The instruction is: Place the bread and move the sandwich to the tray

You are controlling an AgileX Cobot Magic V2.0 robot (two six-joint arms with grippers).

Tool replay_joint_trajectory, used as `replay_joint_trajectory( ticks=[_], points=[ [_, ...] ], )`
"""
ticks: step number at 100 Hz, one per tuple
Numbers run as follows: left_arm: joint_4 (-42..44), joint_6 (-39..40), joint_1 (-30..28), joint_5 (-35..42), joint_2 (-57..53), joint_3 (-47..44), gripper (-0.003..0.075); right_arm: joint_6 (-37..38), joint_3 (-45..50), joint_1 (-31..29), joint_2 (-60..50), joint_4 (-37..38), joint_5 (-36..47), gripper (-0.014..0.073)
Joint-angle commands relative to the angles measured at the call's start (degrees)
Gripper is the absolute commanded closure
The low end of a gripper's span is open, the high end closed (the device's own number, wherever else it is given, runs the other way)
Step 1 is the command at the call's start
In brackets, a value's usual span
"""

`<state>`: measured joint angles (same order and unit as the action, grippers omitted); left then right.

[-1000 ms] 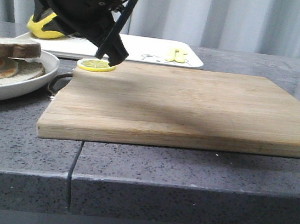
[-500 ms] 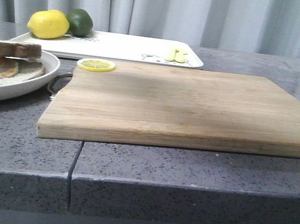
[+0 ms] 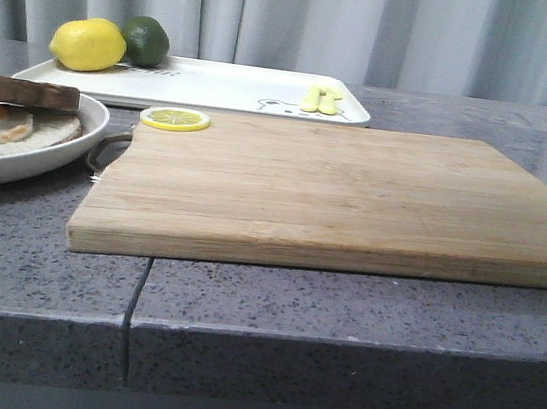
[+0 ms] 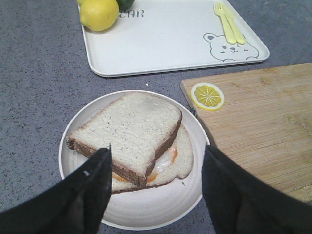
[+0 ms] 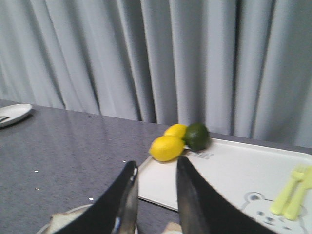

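Bread (image 4: 129, 131) on sandwich (image 4: 165, 163) in dish (image 4: 131, 209). Left pincer (image 4: 156, 168) wide open above. Right pincer (image 5: 156, 183) slightly open, up high, facing tray (image 5: 229, 175).

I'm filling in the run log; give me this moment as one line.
bread: on sandwich in dish | tray: no sandwich | left gripper: open above dish | right gripper: open, empty

Grey speckled stone-look counter (image 3: 361, 307) fills lower half of front view, w/ thick front edge and a dark vertical seam (image 3: 129, 332) at lower left. Behind it, across nearly whole top of frame, pale grey pleated curtain (image 3: 397, 29) hangs in vertical folds, strip of plain white wall at right edge, no window visible. Light is soft, even; faint sheen on counter surface at upper right.
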<state>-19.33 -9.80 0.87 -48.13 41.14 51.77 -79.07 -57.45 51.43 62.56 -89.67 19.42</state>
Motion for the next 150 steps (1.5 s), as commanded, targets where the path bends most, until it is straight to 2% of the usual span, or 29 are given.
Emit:
replay_joint_trajectory(
  ticks=[1,14,29,46,59,71,83,102,117,128,150],
  points=[
    [-1.7,-0.2,0.1,3.8,0.3,1.9,0.0335,-4.2,4.0,-0.1,-8.1,0.6,3.5,0.0370],
    [-1.3,-0.2,0.1,5.0,0.3,1.5,0.0335,-8.4,10.5,-0.1,-18.0,0.4,8.6,0.0370],
    [-1.1,-1.4,0.1,7.3,-0.4,-0.7,0.0335,-18.8,16.0,-0.1,-28.0,-2.1,18.3,0.0370],
    [-1.1,-1.6,0.1,11.7,-1.8,-3.2,0.0335,-27.8,18.8,-0.1,-35.4,-8.2,19.4,0.0370],
    [-1.1,-1.6,0.1,16.1,-4.1,-6.9,0.0335,-28.8,19.1,-0.1,-36.0,-9.6,20.8,0.0370],
    [-1.2,-1.6,0.1,16.6,-7.0,-12.0,0.0335,-28.8,19.2,-0.1,-35.9,-9.6,20.3,0.0370],
    [-5.8,-0.6,0.1,17.8,-9.5,-17.2,0.0335,-28.8,19.2,-0.1,-35.9,-9.6,20.3,0.0370],
    [-12.0,6.4,0.1,19.4,-10.3,-23.2,0.0330,-28.8,19.2,-0.1,-35.9,-9.6,20.1,0.0370],
    [-12.0,15.5,0.1,24.8,-10.3,-24.8,0.0330,-28.8,19.2,-0.1,-35.9,-9.6,20.1,0.0370],
    [-11.6,18.5,0.0,26.6,-10.3,-24.8,0.0330,-28.8,19.2,-0.1,-35.9,-9.6,20.1,0.0370],
    [-10.1,23.2,-6.9,24.5,-10.3,-26.3,0.0328,-28.8,19.2,-0.1,-35.9,-9.6,19.9,0.0370]
  ],
)
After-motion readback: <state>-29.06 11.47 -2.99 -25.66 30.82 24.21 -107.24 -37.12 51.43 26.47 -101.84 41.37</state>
